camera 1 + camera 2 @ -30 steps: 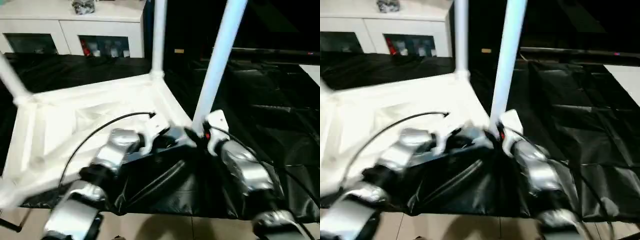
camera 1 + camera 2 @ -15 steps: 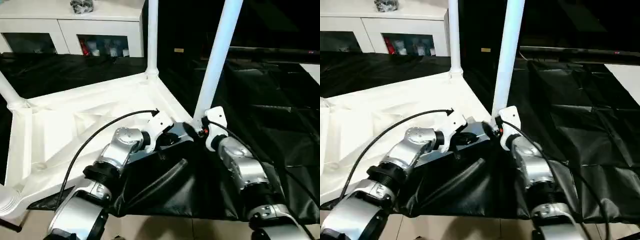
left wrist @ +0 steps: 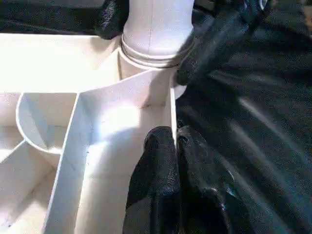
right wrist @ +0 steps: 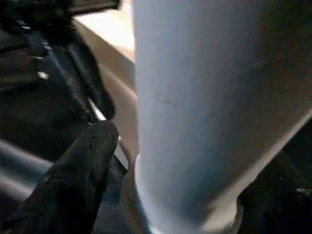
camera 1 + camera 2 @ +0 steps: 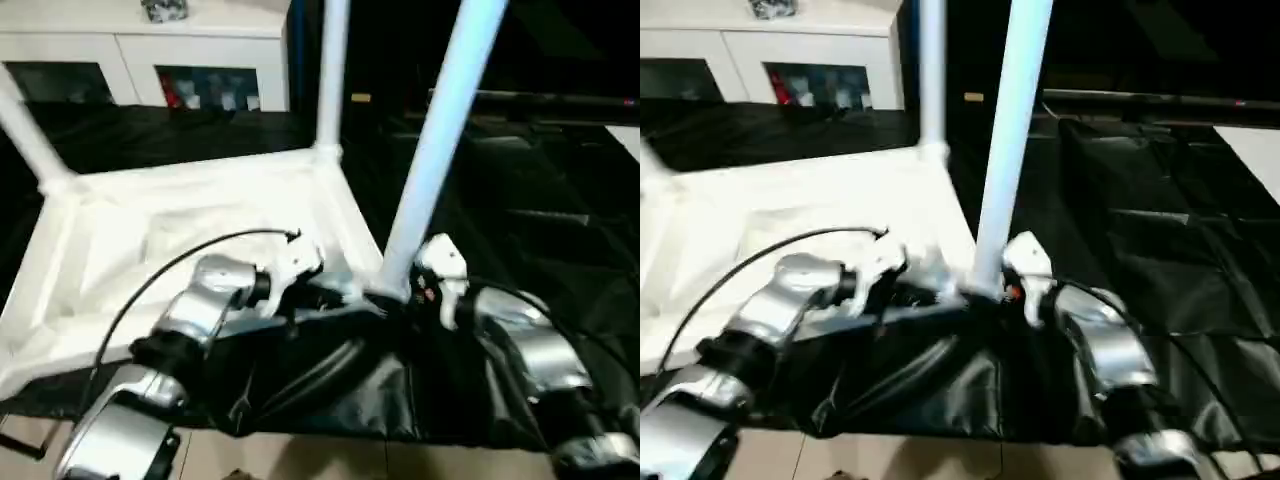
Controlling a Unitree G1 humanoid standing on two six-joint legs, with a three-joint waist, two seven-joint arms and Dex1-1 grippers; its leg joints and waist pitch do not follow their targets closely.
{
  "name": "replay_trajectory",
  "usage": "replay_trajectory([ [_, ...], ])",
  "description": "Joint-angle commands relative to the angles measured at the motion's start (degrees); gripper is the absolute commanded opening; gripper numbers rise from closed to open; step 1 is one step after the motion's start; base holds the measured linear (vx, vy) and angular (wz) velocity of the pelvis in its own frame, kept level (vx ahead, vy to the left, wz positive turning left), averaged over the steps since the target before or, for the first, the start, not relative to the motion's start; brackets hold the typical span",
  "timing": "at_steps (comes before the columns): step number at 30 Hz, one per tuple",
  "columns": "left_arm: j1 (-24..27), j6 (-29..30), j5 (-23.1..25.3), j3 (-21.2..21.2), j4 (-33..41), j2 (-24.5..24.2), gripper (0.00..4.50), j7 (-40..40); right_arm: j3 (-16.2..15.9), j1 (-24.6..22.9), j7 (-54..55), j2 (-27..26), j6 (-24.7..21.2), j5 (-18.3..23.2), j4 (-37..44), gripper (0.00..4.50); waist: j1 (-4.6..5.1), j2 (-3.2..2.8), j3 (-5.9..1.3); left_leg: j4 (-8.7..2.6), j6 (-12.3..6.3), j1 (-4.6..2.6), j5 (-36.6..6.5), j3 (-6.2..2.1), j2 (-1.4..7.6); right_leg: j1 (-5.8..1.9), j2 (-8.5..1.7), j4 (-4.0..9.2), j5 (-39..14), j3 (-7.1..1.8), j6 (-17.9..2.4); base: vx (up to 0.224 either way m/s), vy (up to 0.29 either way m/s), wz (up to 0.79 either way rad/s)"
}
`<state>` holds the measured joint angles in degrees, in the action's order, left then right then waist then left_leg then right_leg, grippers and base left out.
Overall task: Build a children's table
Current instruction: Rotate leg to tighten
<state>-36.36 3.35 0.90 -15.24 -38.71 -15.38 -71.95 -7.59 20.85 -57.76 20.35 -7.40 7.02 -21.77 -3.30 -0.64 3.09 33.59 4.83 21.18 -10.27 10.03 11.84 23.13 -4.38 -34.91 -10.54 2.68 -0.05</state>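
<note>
While upturned, table top (image 5: 180,230) sockets hold legs (image 5: 440,150).

Dim, perhaps motion-blurred head views

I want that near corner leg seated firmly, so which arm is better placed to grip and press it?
The right. Its gripper sits at the base of the near leg, fingers either side of it. The left gripper is shut on the table top's rim, steadying it.
</note>
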Motion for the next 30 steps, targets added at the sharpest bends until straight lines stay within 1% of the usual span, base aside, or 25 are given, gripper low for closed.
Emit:
replay_trajectory([
  [1, -0.44, -0.93, -1.82, -1.01, 3.48, 0.18, 0.0, -2.71, -3.53, -1.0, -4.51, 0.01, -1.85, 1.46, 2.69, 3.36, -0.12, 0.08, -3.57, -3.91, -3.73, -0.62, -13.52, 0.12, 1.33, -2.91, -3.02, 4.43, -11.24, -2.06, -14.43, 0.0, 0.0, 0.0],
  [3, -0.27, -0.92, -1.9, -1.24, 3.77, -0.54, 0.0, -3.76, -4.09, -1.35, -5.75, 0.57, -2.35, 1.75, 3.74, 3.08, -0.26, 0.09, -3.56, -3.99, -3.47, -0.59, -13.62, 0.1, 1.31, -2.93, -2.97, 4.36, -11.44, -2.02, -14.41, 0.0, 0.0, 0.0],
  [4, -0.22, -0.77, -1.95, -1.35, 3.78, -0.83, 0.0, -4.29, -4.43, -1.51, -6.34, 0.84, -2.56, 1.77, 4.15, 3.0, -0.27, 0.04, -3.54, -4.0, -3.14, -0.67, -14.15, 0.11, 1.36, -2.78, -3.01, 4.45, -12.15, -2.02, -14.26, 0.0, 0.0, 0.0],
  [7, 0.02, -0.41, -1.94, -1.61, 4.24, -1.53, 0.0, -5.43, -5.17, -1.8, -7.18, 1.35, -2.79, 1.51, 4.81, 2.81, -0.33, 0.15, -3.55, -4.02, -2.83, -0.67, -14.01, 0.07, 1.27, -2.83, -3.01, 4.49, -12.45, -2.05, -13.96, 0.0, 0.0, 0.0],
  [8, 0.15, -0.31, -1.98, -1.55, 4.5, -1.66, 0.0, -5.59, -5.31, -1.9, -7.33, 1.46, -2.83, 1.41, 5.0, 2.71, -0.3, 0.26, -3.55, -4.01, -2.85, -0.56, -13.79, 0.08, 1.24, -2.85, -3.02, 4.45, -12.33, -2.05, -13.89, 0.0, 0.0, 0.0],
  [9, 0.25, -0.2, -2.01, -1.52, 4.69, -1.79, 0.0, -5.76, -5.48, -1.99, -7.51, 1.52, -2.69, 1.3, 5.06, 2.65, -0.35, 0.22, -3.59, -3.99, -2.83, -0.56, -13.61, 0.04, 1.23, -2.88, -3.05, 4.41, -12.24, -2.04, -13.86, 0.0, 0.0, 0.0],
  [10, 0.35, -0.08, -2.11, -1.53, 4.87, -1.9, 0.0, -5.91, -5.54, -2.12, -7.7, 1.59, -2.73, 1.26, 5.27, 2.6, -0.3, 0.31, -3.61, -3.99, -2.84, -0.52, -13.32, 0.04, 1.24, -2.9, -3.06, 4.39, -12.0, -2.04, -13.85, 0.0, 0.0, 0.0],
  [14, 0.7, 0.11, -2.32, -1.75, 5.31, -2.09, 0.0, -5.88, -6.27, -2.54, -8.13, 1.81, -2.68, 0.83, 5.7, 2.52, -0.29, 0.29, -3.61, -3.93, -2.99, -0.47, -12.58, 0.04, 1.19, -2.92, -3.02, 4.35, -11.56, -2.04, -13.74, 0.0, 0.0, 0.0],
  [15, 0.76, 0.14, -2.29, -1.63, 5.3, -1.77, 0.0, -5.16, -6.38, -2.74, -7.97, 1.76, -2.79, 0.86, 5.91, 2.52, -0.26, 0.38, -3.61, -3.96, -3.02, -0.48, -12.64, 0.05, 1.22, -2.91, -3.03, 4.36, -11.64, -2.04, -13.7, 0.0, 0.0, 0.0],
  [18, 0.62, -0.34, -1.7, -1.23, 4.77, -0.8, 0.0, -2.51, -6.07, -3.11, -6.34, 1.09, -2.75, 0.85, 6.01, 2.51, -0.3, 0.33, -3.63, -3.92, -3.06, -0.54, -12.61, 0.07, 1.21, -2.86, -3.0, 4.37, -11.59, -2.05, -13.72, 0.0, 0.0, 0.0],
  [19, 0.4, -0.43, -1.46, -0.97, 4.3, -0.29, 0.0, -1.16, -5.74, -3.12, -5.32, 0.59, -2.6, 0.79, 5.75, 2.51, -0.32, 0.34, -3.54, -3.97, -2.87, -0.63, -13.35, 0.08, 1.23, -2.74, -3.02, 4.5, -12.72, -2.05, -13.55, 0.0, 0.0, 0.0],
  [20, -0.96, -0.65, -0.3, 0.16, 1.95, 2.29, 0.0, 5.61, -2.78, -1.76, 3.54, -3.36, -3.57, 0.08, 2.29, 2.51, -0.28, 0.35, -3.41, -3.99, -2.57, -0.71, -13.91, 0.12, 1.17, -2.58, -3.01, 4.67, -14.07, -2.07, -13.27, 0.0, 0.0, 0.0],
  [21, -0.96, -0.65, -0.3, 0.16, 1.95, 2.29, 0.0, 5.61, -2.78, -1.76, 3.54, -3.36, -3.57, 0.08, 2.29, 2.51, -0.21, 0.28, -3.34, -3.98, -2.17, -0.79, -14.31, 0.18, 1.14, -2.33, -3.02, 4.8, -14.96, -2.13, -13.18, 0.0, 0.0, 0.0],
  [22, -1.2, -0.76, -0.11, 0.32, 1.59, 2.81, 0.0, 6.85, -2.2, -1.35, 5.67, -4.18, -3.61, -0.28, 1.33, 2.51, -0.02, 0.35, -3.32, -4.02, -1.81, -0.84, -15.1, 0.13, 1.02, -2.33, -3.05, 4.94, -16.45, -2.05, -12.96, 0.0, 0.0, 0.0],
  [23, -1.87, -0.34, 0.35, 0.75, 0.62, 4.37, 0.0, 10.33, -0.4, -0.02, 12.52, -6.61, -3.85, -1.43, -1.79, 2.5, 0.21, 0.49, -3.28, -4.15, -0.87, -0.75, -15.92, -0.08, 0.89, -2.38, -3.16, 5.2, -20.64, -1.97, -11.24, 0.0, 0.0, 0.0],
  [24, -1.99, -0.11, 0.43, 0.83, 0.48, 4.75, 0.0, 11.11, 0.01, 0.28, 14.21, -7.15, -3.89, -1.73, -2.52, 2.42, 0.32, 0.4, -3.19, -4.22, -0.46, -0.75, -16.18, -0.15, 0.86, -2.26, -3.17, 5.34, -21.93, -1.94, -10.78, 0.0, 0.0, 0.0],
  [25, -2.4, 0.33, 0.76, 0.93, -0.09, 5.75, 0.0, 13.09, 0.93, 0.84, 17.46, -8.47, -3.85, -1.95, -3.92, 2.38, 0.37, 0.58, -3.27, -4.25, -0.28, -0.77, -16.51, -0.26, 0.82, -2.4, -3.19, 5.53, -23.52, -1.85, -9.83, 0.0, 0.0, 0.0],
  [26, -2.98, 0.94, 1.27, 1.04, -0.9, 7.35, 0.0, 16.11, 2.23, 1.47, 21.79, -10.48, -4.01, -1.98, -5.56, 2.32, 0.58, 0.53, -3.17, -4.26, -0.18, -0.75, -16.75, -0.2, 0.81, -2.14, -3.15, 5.66, -23.89, -1.99, -9.42, 0.0, 0.0, 0.0],
  [27, -2.98, 0.94, 1.27, 1.04, -0.9, 7.35, 0.0, 16.11, 2.23, 1.47, 21.79, -10.48, -4.01, -1.98, -5.56, 2.23, 0.63, 0.51, -3.25, -4.28, -0.1, -0.76, -16.78, -0.29, 0.82, -2.22, -3.19, 5.63, -23.95, -1.94, -9.27, 0.0, 0.0, 0.0],
  [28, -3.36, 1.4, 1.52, 1.22, -1.47, 8.54, 0.0, 18.35, 2.65, 1.88, 24.33, -11.69, -4.15, -2.26, -6.52, 2.14, 0.64, 0.58, -3.3, -4.25, -0.35, -0.67, -16.23, -0.26, 0.78, -2.32, -3.07, 5.65, -23.04, -1.95, -9.11, 0.0, 0.0, 0.0],
  [29, -3.7, 2.03, 1.76, 1.28, -2.07, 10.36, 0.0, 21.0, 2.72, 2.47, 27.7, -13.5, -3.82, -3.03, -7.77, 2.09, 0.76, 0.51, -3.27, -4.19, -0.61, -0.6, -15.92, -0.16, 0.7, -2.22, -3.01, 5.69, -22.21, -2.02, -9.16, 0.0, 0.0, 0.0],
  [30, -3.85, 2.08, 1.96, 1.23, -2.47, 11.28, 0.0, 22.19, 2.89, 2.92, 29.78, -14.63, -3.77, -3.66, -8.54, 2.09, 0.85, 0.57, -3.29, -4.2, -0.61, -0.5, -15.81, -0.16, 0.64, -2.3, -2.99, 5.63, -22.18, -1.98, -9.14, 0.0, 0.0, 0.0],
])
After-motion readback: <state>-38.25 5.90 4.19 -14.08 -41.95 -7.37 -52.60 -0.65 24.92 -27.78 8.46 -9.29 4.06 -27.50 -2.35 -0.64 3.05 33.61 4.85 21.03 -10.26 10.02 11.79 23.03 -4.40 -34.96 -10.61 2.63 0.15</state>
